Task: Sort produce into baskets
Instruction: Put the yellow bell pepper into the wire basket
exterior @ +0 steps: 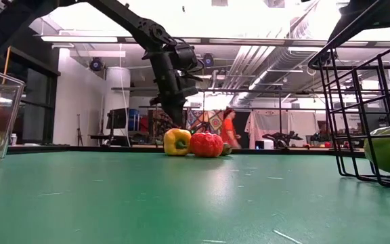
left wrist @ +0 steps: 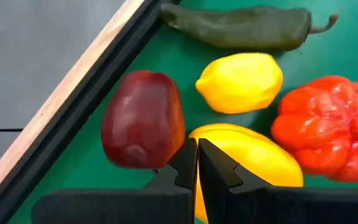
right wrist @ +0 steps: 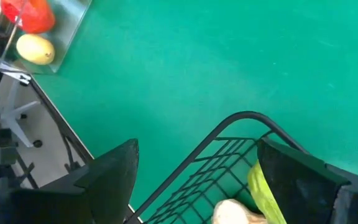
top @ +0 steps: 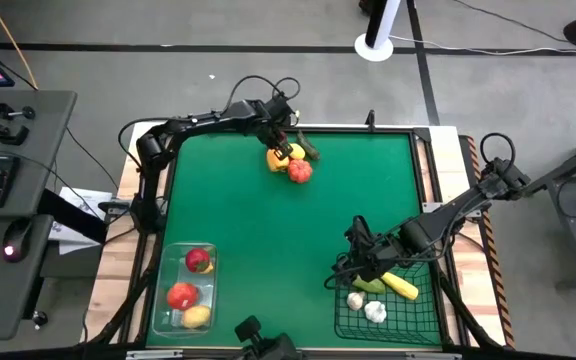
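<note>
Fig. legend, L to R across the green table mat [top: 268, 250].

L front corner: clear rectangular plastic bin [top: 168, 300] is holding three pcs of produce, namely a red apple [top: 199, 260], a second red fruit [top: 181, 295] and a yellow lemon-like fruit [top: 197, 317].

Far edge, centre-L: L arm is reaching in from the L side, w/ left gripper [left wrist: 197, 155] hanging over a small cluster of produce. Its two dark fingers are pressed together, tips meeting, nothing between them. In the wrist view the tips are sitting in the gap between a dark red apple [left wrist: 143, 118] and a yellow bell pepper [left wrist: 253, 155], just beside both. Also in the cluster: a yellow lemon [left wrist: 239, 82], a ribbed orange-red tomato [left wrist: 328, 134] touching the pepper, and a long dark green chilli pepper [left wrist: 241, 26] lying nearest the table's wooden rim [left wrist: 73, 74].

R front corner: black wire-mesh basket [top: 388, 310] is containing a white garlic bulb [top: 375, 311], another pale pc [top: 355, 299], a yellow elongated pc [top: 400, 286] and a green pc [top: 370, 285]. R arm is coming in from the R side; right gripper [right wrist: 197, 168] is hovering over the basket's far rim, fingers spread wide, empty.
</note>
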You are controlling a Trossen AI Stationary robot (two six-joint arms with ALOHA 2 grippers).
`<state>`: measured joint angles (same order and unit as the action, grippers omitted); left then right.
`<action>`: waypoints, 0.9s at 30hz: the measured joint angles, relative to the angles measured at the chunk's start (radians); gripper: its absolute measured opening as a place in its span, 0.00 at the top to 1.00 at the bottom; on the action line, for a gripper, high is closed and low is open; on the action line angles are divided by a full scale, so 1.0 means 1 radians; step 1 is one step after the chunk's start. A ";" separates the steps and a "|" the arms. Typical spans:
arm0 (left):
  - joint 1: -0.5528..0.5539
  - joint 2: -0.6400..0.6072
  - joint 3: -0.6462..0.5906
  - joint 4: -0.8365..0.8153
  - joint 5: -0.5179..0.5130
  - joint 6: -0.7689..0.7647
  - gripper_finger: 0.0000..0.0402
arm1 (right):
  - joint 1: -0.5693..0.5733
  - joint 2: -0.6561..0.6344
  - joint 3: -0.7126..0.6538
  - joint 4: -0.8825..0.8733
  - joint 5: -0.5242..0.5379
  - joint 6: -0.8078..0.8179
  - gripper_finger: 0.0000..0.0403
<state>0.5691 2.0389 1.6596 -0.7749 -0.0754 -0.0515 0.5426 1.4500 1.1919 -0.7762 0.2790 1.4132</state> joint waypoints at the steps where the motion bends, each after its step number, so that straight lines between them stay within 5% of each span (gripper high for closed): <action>1: -0.001 -0.001 0.000 -0.007 0.003 0.000 1.00 | 0.000 0.000 0.000 -0.002 0.000 0.000 0.21; 14: -0.079 -0.007 -0.159 0.004 0.041 -0.095 1.00 | 0.000 0.000 0.000 -0.006 0.002 0.003 0.21; 27: -0.416 -0.009 -0.244 -0.036 0.099 -0.180 1.00 | 0.001 0.000 0.000 -0.010 0.002 0.000 0.21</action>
<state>0.1535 2.0303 1.4158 -0.8107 0.0232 -0.2311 0.5438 1.4502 1.1919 -0.7863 0.2812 1.4133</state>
